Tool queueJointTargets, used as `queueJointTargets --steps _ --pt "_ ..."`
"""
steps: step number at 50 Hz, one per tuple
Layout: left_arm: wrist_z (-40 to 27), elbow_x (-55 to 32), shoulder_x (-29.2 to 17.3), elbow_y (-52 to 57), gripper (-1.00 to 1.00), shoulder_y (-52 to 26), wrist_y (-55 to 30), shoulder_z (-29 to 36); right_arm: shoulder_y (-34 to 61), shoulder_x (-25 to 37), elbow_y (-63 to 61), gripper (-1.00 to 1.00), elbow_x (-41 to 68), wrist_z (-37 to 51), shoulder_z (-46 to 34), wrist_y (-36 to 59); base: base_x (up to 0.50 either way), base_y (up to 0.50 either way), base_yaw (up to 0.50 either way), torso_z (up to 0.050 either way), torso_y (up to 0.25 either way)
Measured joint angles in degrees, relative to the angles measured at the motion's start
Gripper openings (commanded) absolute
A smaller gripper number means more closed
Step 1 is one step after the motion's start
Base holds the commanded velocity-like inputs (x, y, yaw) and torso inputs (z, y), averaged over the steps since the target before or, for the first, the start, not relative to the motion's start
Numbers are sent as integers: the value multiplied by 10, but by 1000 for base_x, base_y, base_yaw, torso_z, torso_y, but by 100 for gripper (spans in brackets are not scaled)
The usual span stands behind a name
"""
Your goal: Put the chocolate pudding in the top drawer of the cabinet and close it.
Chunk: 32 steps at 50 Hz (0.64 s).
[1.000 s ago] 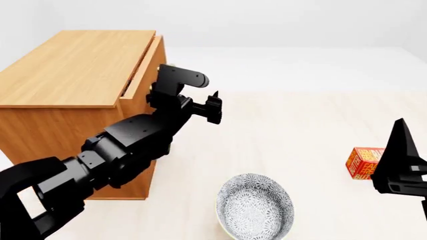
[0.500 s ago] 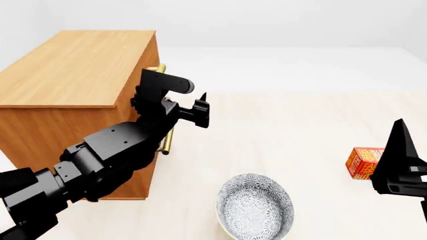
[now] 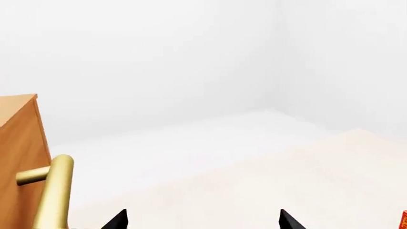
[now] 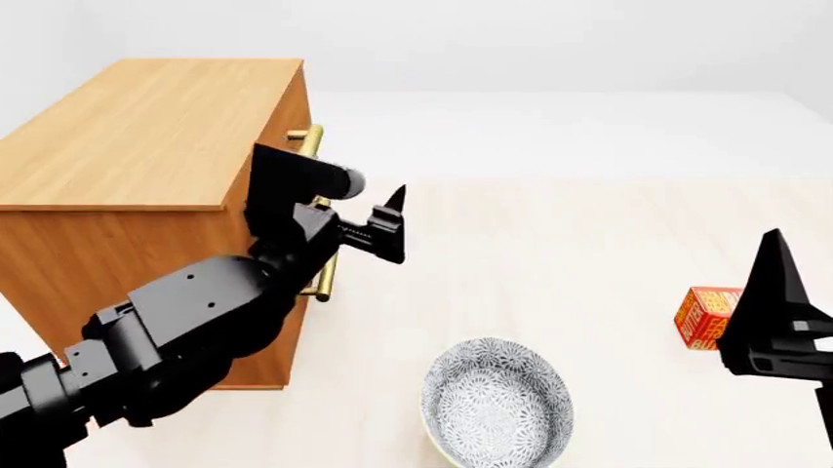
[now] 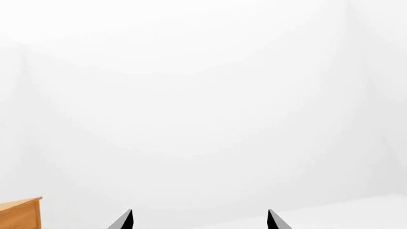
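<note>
Drawer front flush with cabinet (image 4: 143,146) face, left gripper (image 4: 386,226) just off the brass handle (image 4: 310,146)
Left gripper fingers apart, holding nothing, right of the handle bar. Right gripper (image 4: 778,322) at far right edge, part cut off, tips apart in its wrist view. Bare worktop (image 4: 573,253) between the arms; patterned bowl (image 4: 497,402) near centre, cut by bottom edge. Butter box (image 4: 704,316) half hidden behind right gripper. Left arm covers lower cabinet front; top drawer seam hard to make out. Chocolate pudding not visible

Plain white walls (image 5: 203,95) meet in a corner above a pale beige floor (image 4: 586,253), evenly lit.
</note>
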Motion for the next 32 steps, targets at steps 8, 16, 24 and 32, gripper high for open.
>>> queueJointTargets --steps 8,16,24,32 --pt "35 12 -49 97 100 8 33 -6 5 -2 -2 100 -4 1 -3 6 0 0 0 0 0" --pt "59 41 -110 196 100 24 80 -17 4 -2 -7 100 -9 2 -3 10 0 0 0 0 0" --pt "61 90 -180 282 100 58 143 -25 -10 3 -19 100 -17 4 5 7 0 0 0 0 0" --pt "44 149 -240 340 100 108 210 -28 -16 6 -33 100 -32 8 9 10 0 0 0 0 0"
